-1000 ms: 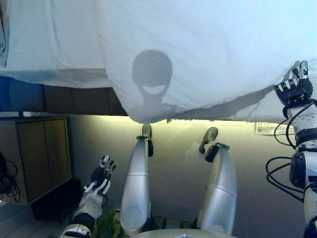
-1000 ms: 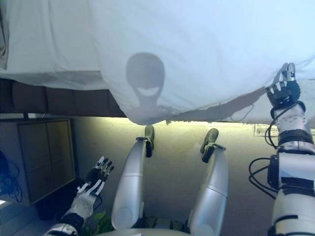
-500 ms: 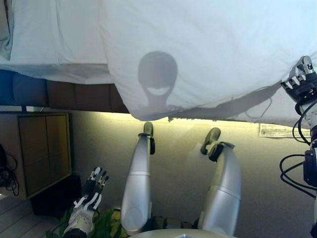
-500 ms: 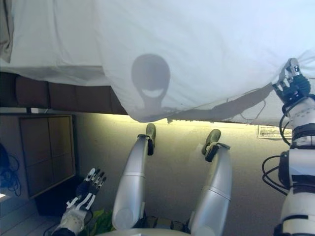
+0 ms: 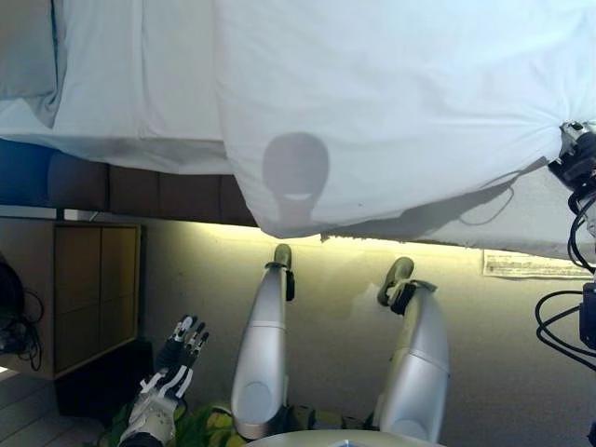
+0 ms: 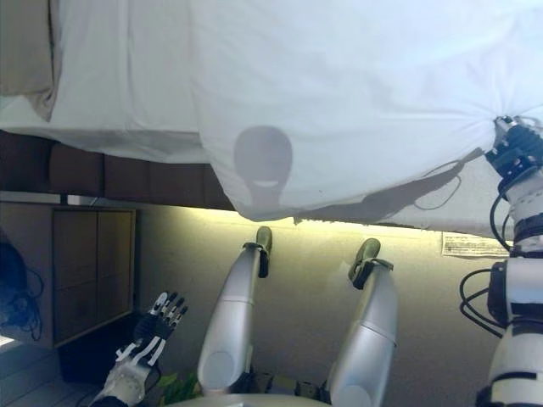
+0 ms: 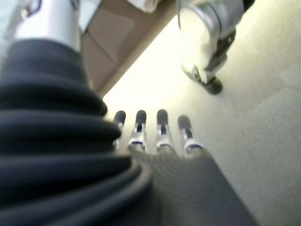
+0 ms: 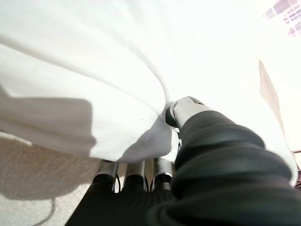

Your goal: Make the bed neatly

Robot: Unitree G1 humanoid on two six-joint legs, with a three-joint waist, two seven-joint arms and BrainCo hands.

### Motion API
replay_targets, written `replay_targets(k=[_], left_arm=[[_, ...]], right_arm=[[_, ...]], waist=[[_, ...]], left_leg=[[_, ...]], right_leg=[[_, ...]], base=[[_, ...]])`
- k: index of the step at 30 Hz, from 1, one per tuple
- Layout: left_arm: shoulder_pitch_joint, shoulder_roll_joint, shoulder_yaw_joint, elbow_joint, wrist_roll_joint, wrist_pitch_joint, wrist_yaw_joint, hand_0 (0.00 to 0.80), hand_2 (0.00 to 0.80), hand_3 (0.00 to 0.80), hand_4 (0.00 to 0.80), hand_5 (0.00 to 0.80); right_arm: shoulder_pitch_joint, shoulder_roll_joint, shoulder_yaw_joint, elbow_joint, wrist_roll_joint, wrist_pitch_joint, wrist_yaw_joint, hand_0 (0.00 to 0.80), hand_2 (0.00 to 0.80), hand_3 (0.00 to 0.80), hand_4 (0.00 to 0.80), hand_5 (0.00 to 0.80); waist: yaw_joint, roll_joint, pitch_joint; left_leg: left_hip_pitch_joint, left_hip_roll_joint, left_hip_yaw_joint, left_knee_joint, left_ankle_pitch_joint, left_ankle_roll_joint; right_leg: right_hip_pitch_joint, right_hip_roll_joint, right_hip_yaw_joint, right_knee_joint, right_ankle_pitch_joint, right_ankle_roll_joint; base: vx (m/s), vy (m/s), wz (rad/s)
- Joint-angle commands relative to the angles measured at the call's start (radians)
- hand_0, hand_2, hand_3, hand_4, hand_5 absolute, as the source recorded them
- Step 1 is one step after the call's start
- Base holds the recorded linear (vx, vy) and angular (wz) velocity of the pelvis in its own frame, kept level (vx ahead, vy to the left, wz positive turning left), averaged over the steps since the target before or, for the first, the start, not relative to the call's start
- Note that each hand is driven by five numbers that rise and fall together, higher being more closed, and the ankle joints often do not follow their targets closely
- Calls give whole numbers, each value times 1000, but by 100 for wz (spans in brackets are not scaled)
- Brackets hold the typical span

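Observation:
A white duvet (image 5: 391,102) covers the bed and hangs over its near edge, with a drooping corner (image 5: 289,219) in the middle. My right hand (image 6: 516,153) is at the duvet's edge on the right; its fingers (image 8: 134,172) and thumb are curled round a bunched fold of the white cloth (image 8: 150,141). The duvet puckers where I hold it. My left hand (image 5: 177,358) hangs low at the lower left, away from the bed, fingers (image 7: 162,125) straight and empty. A white sheet (image 5: 130,93) lies on the bed's left part.
A brown bed base (image 5: 168,196) shows under the sheet. A wooden bedside cabinet (image 5: 93,289) stands at the left. A pillow's corner (image 6: 25,51) shows at the top left. A white paper label (image 5: 526,265) lies on the beige carpet (image 5: 335,270) at the right.
My right hand has closed on the duvet's edge and lifted it, bunching the cloth. The left hand stays low and open. The camera has shifted a little.

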Motion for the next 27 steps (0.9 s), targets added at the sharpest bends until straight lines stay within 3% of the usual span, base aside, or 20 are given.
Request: replay_targets(k=[1, 8, 11, 17, 22, 27], left_arm=[[60, 42, -32, 4, 32, -27, -14, 0, 0, 0, 0, 0], [32, 44, -66, 1, 61, -25, 23, 0, 0, 0, 0, 0], [9, 49, -71, 0, 66, -40, 39, 0, 0, 0, 0, 0], [-69, 90, -76, -92, 33, -80, 94, 0, 0, 0, 0, 0], [-172, 108, -110, -159, 73, -62, 181, 0, 0, 0, 0, 0], [-247, 71, -150, -161, 100, -28, 218, 0, 0, 0, 0, 0]], right_arm=[[-19, -26, -32, -28, -10, -41, 37, 800, 800, 800, 800, 800], [23, -9, -23, -27, -52, 0, 55, 800, 800, 800, 800, 800], [46, 12, -14, -29, -68, 11, 91, 800, 800, 800, 800, 800], [97, 80, 1, -74, -59, 9, 121, 800, 800, 800, 800, 800], [123, 149, 26, -112, -57, 27, 112, 800, 800, 800, 800, 800], [132, 181, 47, -129, -62, 80, 105, 800, 800, 800, 800, 800]], waist=[[4, -17, -18], [1, -46, -72], [-6, -61, -91], [-20, -87, -125], [-44, -105, -179], [-65, -123, -251]], left_leg=[[86, 44, 13, -87, 53, -9], [234, 49, 51, -225, 87, -25], [282, 47, 68, -273, 126, -22], [398, 54, 85, -369, 155, -27], [510, 68, 98, -478, 186, -35], [623, 66, 118, -590, 224, -40]], right_leg=[[109, -26, 5, -85, 29, 45], [259, -29, -27, -248, 74, 73], [315, -28, -42, -319, 119, 72], [435, -14, -57, -436, 156, 89], [557, 21, -52, -546, 175, 89], [683, 43, -66, -655, 200, 95]], base=[[29, 61, -3], [16, 71, -1], [-9, 74, -2], [25, 25, -2], [41, 21, -2], [117, 46, -4]])
